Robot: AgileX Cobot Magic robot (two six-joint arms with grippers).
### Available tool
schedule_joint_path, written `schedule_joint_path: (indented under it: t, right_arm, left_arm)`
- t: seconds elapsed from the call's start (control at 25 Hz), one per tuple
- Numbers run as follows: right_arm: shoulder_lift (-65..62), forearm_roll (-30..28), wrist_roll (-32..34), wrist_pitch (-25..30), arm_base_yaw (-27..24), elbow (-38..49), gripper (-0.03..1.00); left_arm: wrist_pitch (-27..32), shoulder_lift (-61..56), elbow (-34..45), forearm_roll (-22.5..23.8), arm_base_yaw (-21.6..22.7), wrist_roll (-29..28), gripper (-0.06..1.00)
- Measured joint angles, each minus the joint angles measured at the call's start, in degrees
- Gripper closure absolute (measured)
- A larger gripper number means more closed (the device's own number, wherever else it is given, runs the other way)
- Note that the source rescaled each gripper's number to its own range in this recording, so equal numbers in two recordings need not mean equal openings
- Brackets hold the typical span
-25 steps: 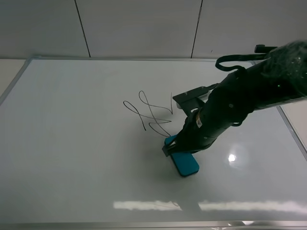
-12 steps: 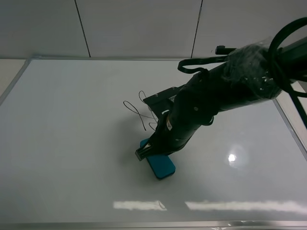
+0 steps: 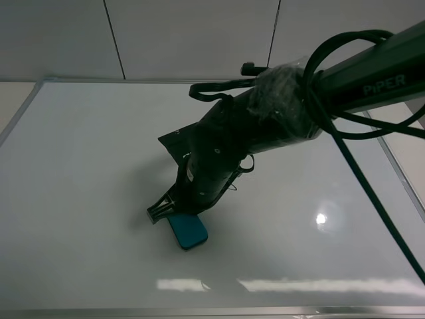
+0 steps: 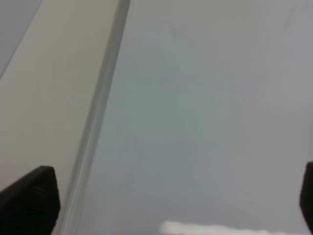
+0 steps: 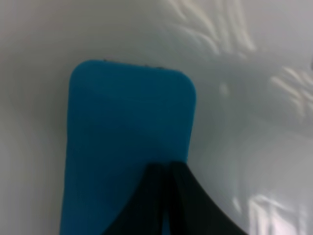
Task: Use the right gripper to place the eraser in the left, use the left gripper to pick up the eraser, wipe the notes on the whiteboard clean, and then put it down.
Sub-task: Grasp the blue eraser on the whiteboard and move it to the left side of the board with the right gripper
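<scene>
A large glossy whiteboard (image 3: 86, 166) with a thin silver frame (image 4: 95, 132) lies flat on a beige tabletop (image 3: 9, 100), seen from high up. A thick black arm (image 3: 265, 126) wrapped in clear film reaches in from the right and across the middle. White lettering (image 3: 384, 83) on it reads "PiPER", the only writing I can make out. At its tip the right pincer (image 3: 157, 214) points down at the board left of centre, jaws shut tight together with nothing between them. Its own camera shows the closed fingertips (image 5: 164, 191) lying on top of the teal-blue eraser (image 3: 187, 230), which sits flat on the board toward the near side, partly under the tip. To me that looks like pressing and sliding the block rather than carrying it, a sensible way to bring it within the other arm's reach. The left pincer (image 4: 168, 203) is outside the high view. Its own camera shows two black fingertips far apart, open and empty, above the board beside the frame, apparently waiting. Only a small bit of the marker notes can be seen; the arm probably hides the rest.
</scene>
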Motion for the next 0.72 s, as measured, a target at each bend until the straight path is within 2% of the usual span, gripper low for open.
schedule_joint_path:
  t: [0.44,0.72]
  right_arm:
    - [6.4,0.3,6.6,2.9,1.9,-11.0,0.97]
    - [7.8,-0.2,13.4,4.1,2.1,-13.6,0.97]
  left_arm:
    - [0.0,0.0,0.0,0.0,0.0,0.0,-0.06]
    - [0.0,0.0,0.0,0.0,0.0,0.0,-0.06]
